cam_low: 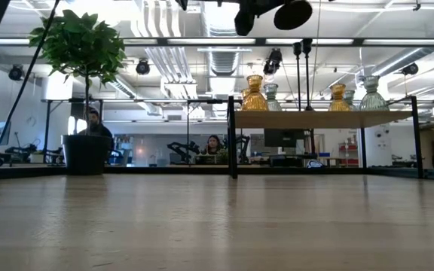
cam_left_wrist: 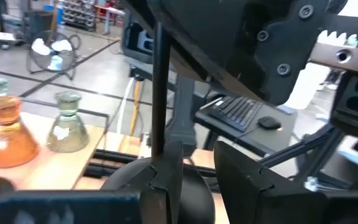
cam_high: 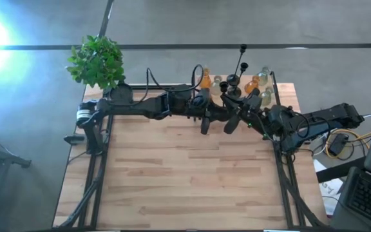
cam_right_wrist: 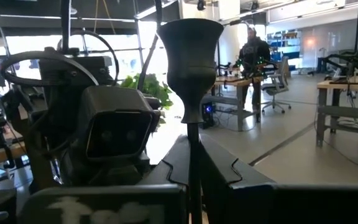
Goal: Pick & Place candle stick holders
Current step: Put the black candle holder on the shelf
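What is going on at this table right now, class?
Both arms are up near the back of the table, the right one gripping a black candle stick holder by its thin stem. The right gripper is shut on one with a cup-shaped top. The left gripper is part open beside the same black stem. Behind them, on the raised shelf, amber holders and pale clear holders stand upright. A potted plant sits at the back left corner.

a leafy green plant [cam_high: 96,61] in a wide black pot [cam_low: 86,154] is standing at the far left corner of the pale wooden plank table [cam_high: 185,180]. a black keyboard [cam_left_wrist: 236,112] is lying on a desk beyond the table, with what is possibly a dark mouse [cam_left_wrist: 270,122] beside it. people [cam_low: 96,124] are sitting in the room behind.
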Tool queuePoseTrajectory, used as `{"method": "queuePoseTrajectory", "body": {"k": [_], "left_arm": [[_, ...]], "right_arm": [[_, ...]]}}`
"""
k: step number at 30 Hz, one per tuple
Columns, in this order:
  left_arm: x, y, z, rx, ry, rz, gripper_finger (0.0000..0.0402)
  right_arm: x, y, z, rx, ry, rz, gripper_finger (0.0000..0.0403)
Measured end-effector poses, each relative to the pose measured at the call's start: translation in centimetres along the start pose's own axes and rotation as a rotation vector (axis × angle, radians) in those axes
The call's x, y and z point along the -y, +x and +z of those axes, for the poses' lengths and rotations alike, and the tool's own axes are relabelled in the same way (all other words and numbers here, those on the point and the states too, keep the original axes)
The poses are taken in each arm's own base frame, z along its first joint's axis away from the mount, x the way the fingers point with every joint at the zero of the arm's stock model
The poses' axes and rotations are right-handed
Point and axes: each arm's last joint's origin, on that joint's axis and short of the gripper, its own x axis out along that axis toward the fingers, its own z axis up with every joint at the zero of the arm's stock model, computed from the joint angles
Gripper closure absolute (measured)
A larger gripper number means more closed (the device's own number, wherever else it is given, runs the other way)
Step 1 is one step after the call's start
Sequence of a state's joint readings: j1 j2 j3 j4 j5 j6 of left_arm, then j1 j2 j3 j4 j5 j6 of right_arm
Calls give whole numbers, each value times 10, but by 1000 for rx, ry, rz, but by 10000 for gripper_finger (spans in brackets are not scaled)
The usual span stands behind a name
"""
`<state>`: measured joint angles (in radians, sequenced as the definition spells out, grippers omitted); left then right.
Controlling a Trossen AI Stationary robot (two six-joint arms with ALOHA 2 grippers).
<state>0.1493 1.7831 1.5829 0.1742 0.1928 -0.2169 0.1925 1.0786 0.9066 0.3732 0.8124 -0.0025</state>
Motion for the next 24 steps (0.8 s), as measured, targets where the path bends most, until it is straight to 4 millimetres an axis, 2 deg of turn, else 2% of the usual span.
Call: {"method": "queuePoseTrajectory", "body": {"k": [12,17,20,24], "left_arm": [[-1,-6,4,-17,58,76,303],[3,-9,7,-26,37,-75,303],[10,-18,18,-6,46,-180,303],[20,-36,40,59,74,-213,303]], "right_arm": [[1,-1,1,2,2,-2,394],[0,-1,2,4,5,10,394],[2,-2,3,6,-21,-18,394],[7,-4,8,18,-46,-70,394]]}}
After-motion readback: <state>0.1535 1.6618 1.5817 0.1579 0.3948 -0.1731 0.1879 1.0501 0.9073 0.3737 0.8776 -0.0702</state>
